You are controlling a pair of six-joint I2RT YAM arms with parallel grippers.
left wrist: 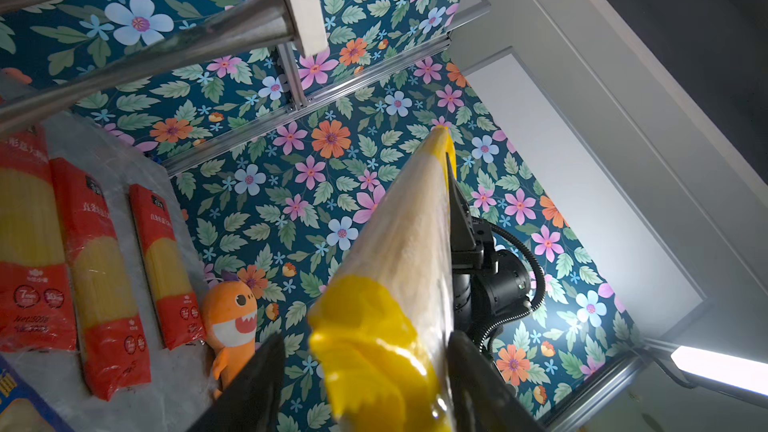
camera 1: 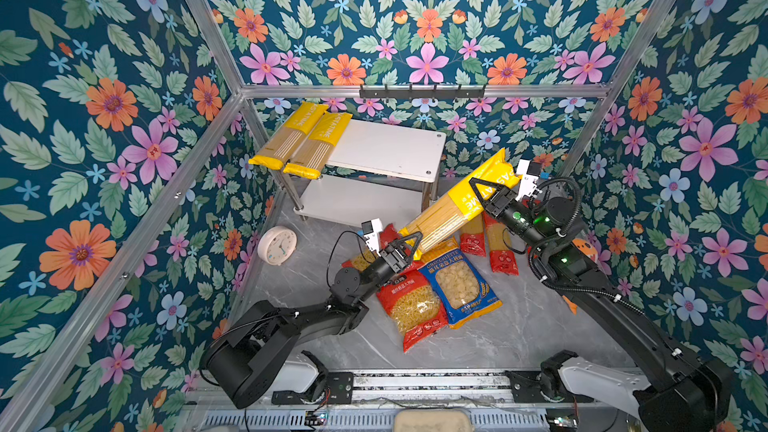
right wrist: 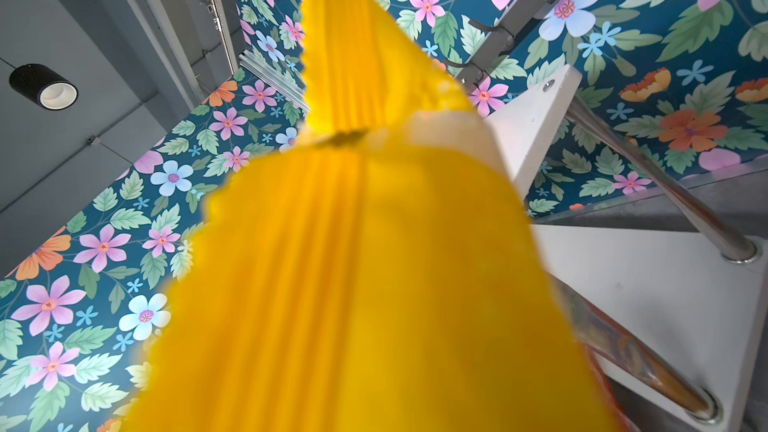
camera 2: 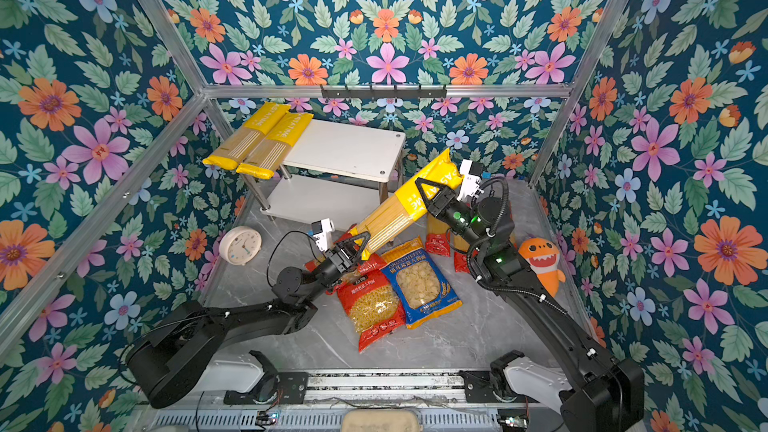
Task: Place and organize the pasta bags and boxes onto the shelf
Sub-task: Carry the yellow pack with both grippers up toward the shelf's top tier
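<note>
Right gripper (camera 1: 482, 191) is clamping the yellow pack (camera 1: 440, 218), left gripper (camera 1: 411, 243) loosely straddling its end; next likely calls for lifting onto the shelf (camera 1: 390, 147) ahead.

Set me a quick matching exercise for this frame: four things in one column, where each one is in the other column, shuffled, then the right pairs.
Things:
1. third yellow spaghetti pack
2. blue orecchiette bag
3. clock
4. shark plush

Places:
A. lying flat in the middle of the table
B. at the table's right edge
C. in the air, slanted, clamped by the right gripper
D. near the front left leg of the shelf

Pairs: 1-C, 2-A, 3-D, 4-B.
</note>
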